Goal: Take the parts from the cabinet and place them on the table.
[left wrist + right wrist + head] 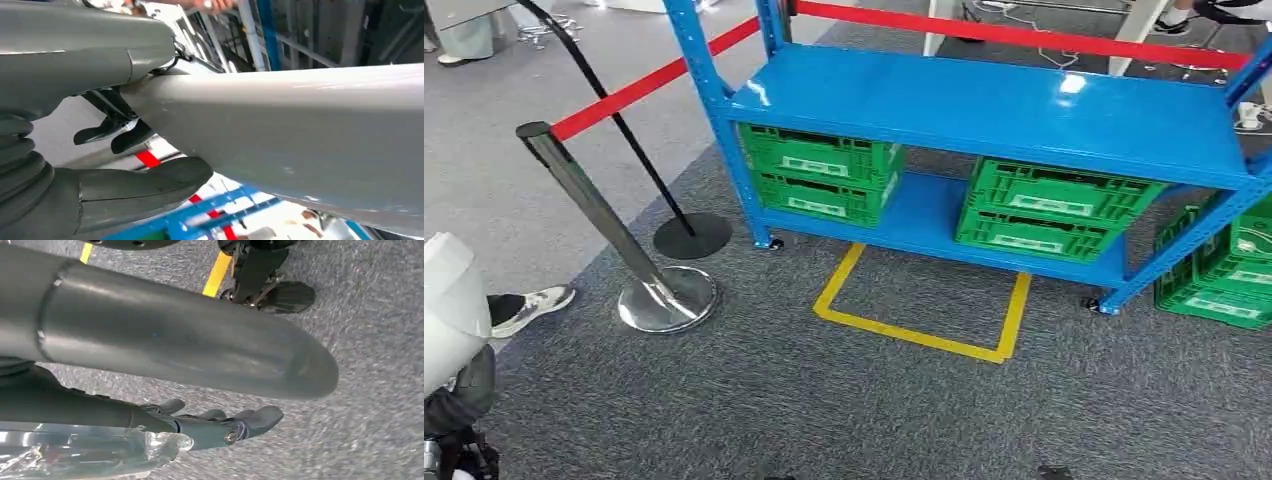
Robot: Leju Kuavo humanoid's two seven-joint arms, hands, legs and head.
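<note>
My left hand [100, 165] grips a large smooth white part [300, 135], which runs between the thick grey thumb and the dark fingers [117, 134]. That white part [446, 300] also rises at the lower left edge of the head view, above my dark left hand [459, 400]. My right hand [215, 422] hangs over the grey carpet with thumb and fingers stretched out and apart, nothing between them. A clear plastic-wrapped thing [85, 452] lies along the outer side of those fingers; whether it is held is unclear. The blue cabinet [984, 105] stands ahead, its top shelf bare.
Green crates [824, 170] [1044, 210] sit on the cabinet's lower shelf, more [1224, 270] on the floor to the right. A yellow floor outline [924, 335] marks the carpet in front. Two stanchions [659, 295] with a red belt [644, 85] stand left. A person's shoe [529, 305] is nearby.
</note>
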